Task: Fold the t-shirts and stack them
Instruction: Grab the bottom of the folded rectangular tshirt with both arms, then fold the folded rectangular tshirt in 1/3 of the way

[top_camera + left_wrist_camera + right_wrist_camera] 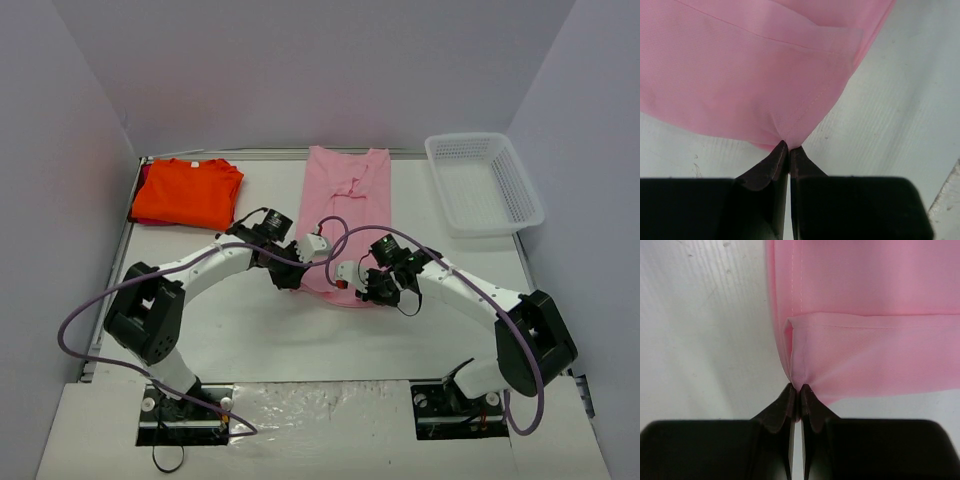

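Note:
The light pink t-shirt [345,205] lies as a long folded strip down the middle of the table. My left gripper [297,276] is shut on its near left corner; in the left wrist view the gripper [789,148] pinches the pink cloth [750,70]. My right gripper [368,290] is shut on the near right corner; in the right wrist view the gripper [796,388] pinches the hem of the pink cloth [870,355]. The bright orange t-shirt [188,192] lies folded at the back left.
A white plastic mesh basket [483,182] stands at the back right. White walls close in the table on the left, back and right. Purple cables loop over both arms.

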